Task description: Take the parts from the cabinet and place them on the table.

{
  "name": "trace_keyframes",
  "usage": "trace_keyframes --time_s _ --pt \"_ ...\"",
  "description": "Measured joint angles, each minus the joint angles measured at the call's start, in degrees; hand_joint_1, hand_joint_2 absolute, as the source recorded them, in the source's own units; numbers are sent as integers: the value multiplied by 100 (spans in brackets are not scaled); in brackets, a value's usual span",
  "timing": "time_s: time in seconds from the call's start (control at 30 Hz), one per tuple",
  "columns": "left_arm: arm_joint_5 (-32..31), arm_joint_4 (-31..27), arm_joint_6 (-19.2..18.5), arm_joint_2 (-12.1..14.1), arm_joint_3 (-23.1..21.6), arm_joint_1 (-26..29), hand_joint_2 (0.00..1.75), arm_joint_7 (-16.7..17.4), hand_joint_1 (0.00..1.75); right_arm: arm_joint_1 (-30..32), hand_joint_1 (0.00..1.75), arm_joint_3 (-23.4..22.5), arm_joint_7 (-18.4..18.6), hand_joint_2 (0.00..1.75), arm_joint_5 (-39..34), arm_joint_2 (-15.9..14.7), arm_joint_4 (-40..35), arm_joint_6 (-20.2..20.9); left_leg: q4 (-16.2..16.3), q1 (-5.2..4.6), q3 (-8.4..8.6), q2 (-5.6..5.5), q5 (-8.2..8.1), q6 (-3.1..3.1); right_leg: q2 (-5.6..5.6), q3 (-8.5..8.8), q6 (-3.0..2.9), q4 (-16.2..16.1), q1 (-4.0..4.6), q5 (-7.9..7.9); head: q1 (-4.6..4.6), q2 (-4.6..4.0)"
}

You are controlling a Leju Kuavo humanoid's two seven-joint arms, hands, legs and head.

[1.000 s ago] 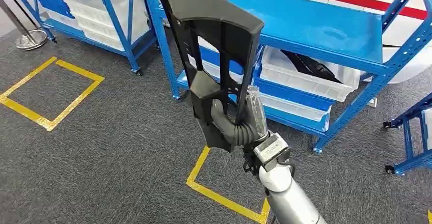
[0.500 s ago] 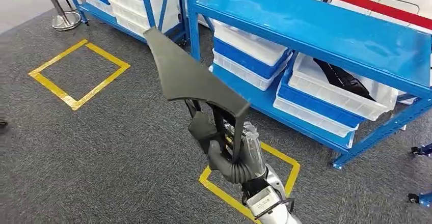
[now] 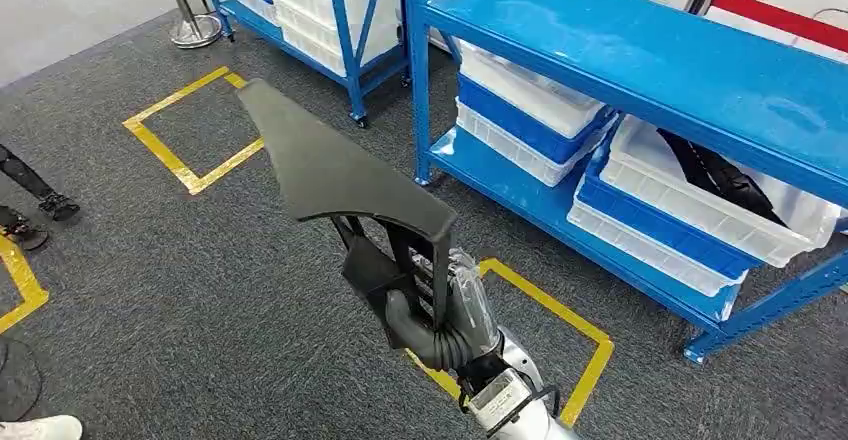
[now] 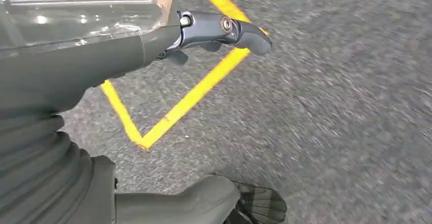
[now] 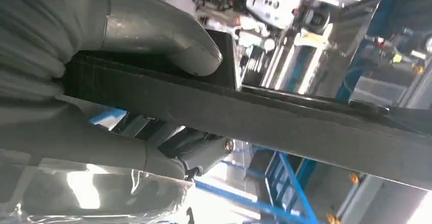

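My right hand (image 3: 447, 318) grips a long black plastic part (image 3: 340, 175) by its ribbed lower end and holds it upright over the carpet, its broad pointed end leaning away to the left. Up close in the right wrist view, the thumb (image 5: 168, 35) presses on the part (image 5: 285, 117). The blue cabinet (image 3: 640, 50) stands to the right. Another black part (image 3: 720, 172) lies in a white bin (image 3: 690, 215) on its lower shelf. My left hand (image 4: 102, 76) hangs above the floor with its fingers (image 4: 224, 28) apart, holding nothing.
Yellow tape squares (image 3: 190, 130) (image 3: 560, 305) mark the grey carpet. A second blue rack (image 3: 330, 20) with white bins stands at the back, a stanchion base (image 3: 195, 28) beside it. A black robot's feet and a white shoe (image 3: 40, 427) are at the left edge.
The camera has moved, so the cabinet has slid to the right of the picture and feet appear at the left. My right hand keeps its grip on the part, now lower in view.
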Motion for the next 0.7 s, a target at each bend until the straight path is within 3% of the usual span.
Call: trace_keyframes --time_s 0.03,0.07,0.1,0.13,0.23,0.27,0.3,0.33,0.4,0.43,0.47,0.53,0.57,0.6,0.63,0.7 --pt "-4 0 76 0 4 0 175 76 0 -6 175 11 2 175 -58 4 -4 43 -489 -3 286 68 204 25 -46 7 1 0 3 -2 2 0" --pt "-13 0 161 -13 4 -6 175 146 0 -19 175 24 39 175 -120 4 -17 102 -981 -15 582 233 364 65 -81 18 7 1 16 -9 0 0" --pt "-31 0 252 -48 4 -29 175 208 0 -24 175 31 112 175 -162 4 -55 158 -1260 -72 718 429 325 89 -122 8 43 20 82 -34 -4 0" --pt "-59 0 336 -74 4 -32 175 253 0 -31 175 31 188 175 -212 -13 -118 216 -1256 -76 696 327 355 147 -161 -1 62 14 102 -43 22 0" --pt "-275 0 359 -188 -24 -4 175 232 0 48 175 -15 299 175 -236 -111 -348 229 -1288 -111 679 153 376 233 -326 27 138 -15 107 -63 24 0" --pt "-381 0 297 -214 -53 5 175 207 0 125 175 -86 304 175 -229 -180 -477 168 -1339 -50 719 107 421 290 -246 -5 180 54 119 -114 42 2" --pt "-510 0 214 -249 -112 2 175 179 0 258 175 -194 295 175 -190 -286 -615 88 -1350 -63 723 56 431 319 4 -77 164 278 79 -249 35 0" --pt "-630 0 102 -251 -186 -7 175 157 0 430 175 -335 275 175 -142 -387 -764 -11 -1350 -61 715 -17 437 351 159 -257 124 655 73 -428 50 0" --pt "-831 0 -66 -251 -361 -19 175 102 0 752 175 -665 243 175 -26 -566 -995 -177 -1347 -62 695 -178 444 365 289 -739 90 1599 55 -801 81 0" --pt "-885 0 -129 -254 -422 -19 175 98 0 853 175 -811 243 175 51 -638 -1054 -217 -1346 -65 693 -241 445 365 315 -903 122 1868 55 -841 83 0" --pt "-946 0 -179 -254 -491 -24 175 105 0 932 175 -931 245 175 151 -669 -1130 -249 -1345 -65 695 -291 446 365 322 -892 167 1792 55 -763 79 0" --pt "-992 0 -214 -262 -606 -81 175 179 0 1003 175 -1089 247 175 298 -682 -1264 -251 -1341 -65 710 -404 450 356 360 -504 286 958 38 -377 83 0" --pt "-994 -2 -225 -264 -636 -128 175 207 0 1003 175 -1132 264 175 354 -682 -1305 -238 -1335 -64 718 -458 454 347 467 -219 333 386 3 -159 87 0" --pt "-992 -2 -232 -262 -654 -172 175 227 0 994 175 -1156 282 175 392 -680 -1318 -223 -1327 -76 700 -500 458 319 705 -86 353 45 -42 -54 92 0" --pt "-983 -2 -232 -258 -669 -227 175 260 0 983 175 -1165 300 175 413 -662 -1322 -192 -1308 -113 687 -557 438 277 646 -47 263 21 -10 -5 88 0" --pt "-951 -2 -234 -238 -691 -260 175 282 0 878 175 -1172 398 175 407 -608 -1314 -81 -1325 -89 651 -607 480 207 589 -79 181 49 29 18 77 0"
